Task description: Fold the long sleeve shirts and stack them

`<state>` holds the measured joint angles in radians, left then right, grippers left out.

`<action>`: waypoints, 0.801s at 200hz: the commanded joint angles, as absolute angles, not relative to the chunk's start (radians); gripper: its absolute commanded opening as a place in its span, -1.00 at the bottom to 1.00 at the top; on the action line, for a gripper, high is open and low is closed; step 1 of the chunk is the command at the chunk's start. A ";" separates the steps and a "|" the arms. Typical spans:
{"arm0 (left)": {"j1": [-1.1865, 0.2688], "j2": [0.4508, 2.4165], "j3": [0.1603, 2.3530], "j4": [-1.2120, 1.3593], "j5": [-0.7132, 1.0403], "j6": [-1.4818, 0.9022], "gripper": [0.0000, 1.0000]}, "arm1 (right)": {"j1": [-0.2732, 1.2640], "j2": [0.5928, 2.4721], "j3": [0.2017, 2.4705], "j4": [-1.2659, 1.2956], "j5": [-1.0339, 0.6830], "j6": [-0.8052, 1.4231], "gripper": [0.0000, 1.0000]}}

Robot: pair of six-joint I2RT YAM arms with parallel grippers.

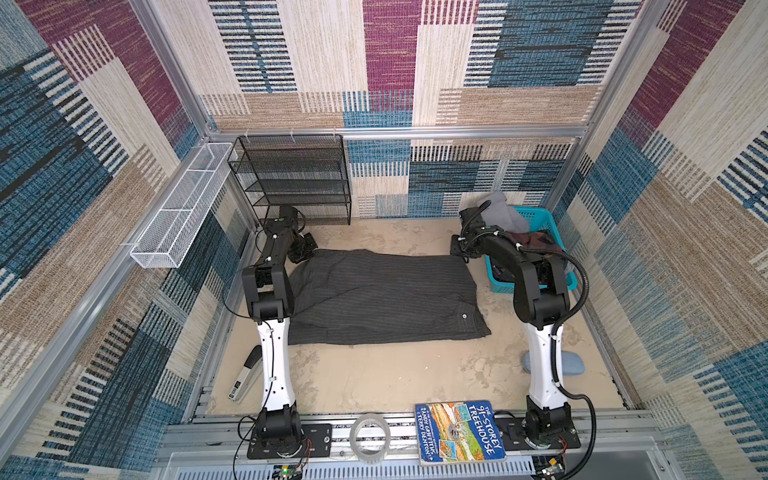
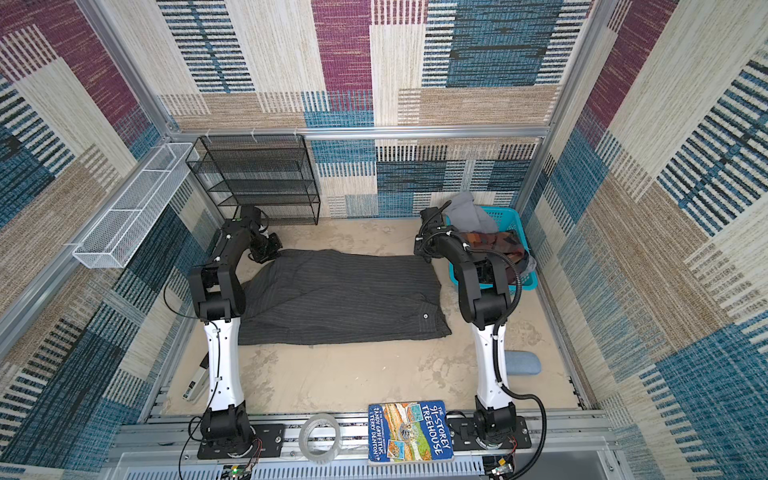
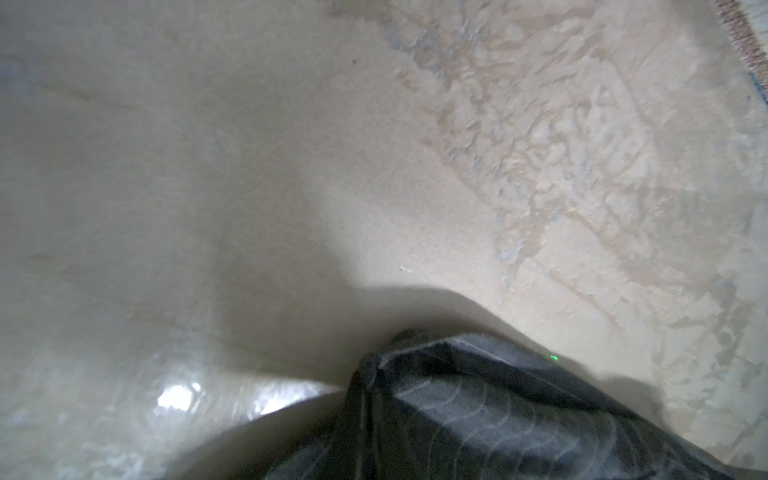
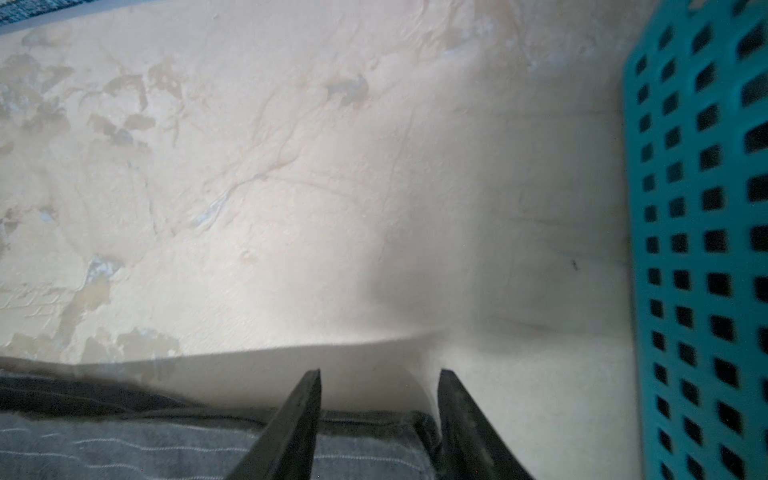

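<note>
In both top views a large charcoal-grey pinstriped cloth shirt (image 1: 382, 299) (image 2: 340, 295) lies flat mid-surface, seemingly folded once into a broad rectangle. Further folds and stacking remain, and a teal plastic basket (image 1: 494, 284) holds more garments. The left fingers (image 1: 305, 249) and right fingers (image 1: 457, 249) sit at its far corners. The sandy, scuffed surface (image 1: 374, 374) stands within patchwork-carpet walls (image 1: 104, 187).

The left wrist view hides the closed fingers, but bunched shirt cloth (image 3: 478, 415) suggests a pinch.

In the right wrist view the fingers (image 4: 291, 428) stand apart, astride the shirt's edge (image 4: 124, 449).
</note>
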<state>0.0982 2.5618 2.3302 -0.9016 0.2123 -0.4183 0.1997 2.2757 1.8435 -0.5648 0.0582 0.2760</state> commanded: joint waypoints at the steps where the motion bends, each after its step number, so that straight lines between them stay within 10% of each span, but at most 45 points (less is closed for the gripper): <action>1: 0.104 2.523 2.288 -0.869 0.176 -0.423 -1.00 | 0.202 2.272 1.832 -0.543 0.018 0.290 0.00; 123: 0.110 2.460 2.173 -0.800 0.169 -0.442 -1.00 | 0.204 2.225 1.709 -0.454 -0.023 0.314 0.02; 160: 0.110 2.460 2.177 -0.799 0.171 -0.441 -1.00 | 0.204 2.284 1.789 -0.477 -0.049 0.301 -0.29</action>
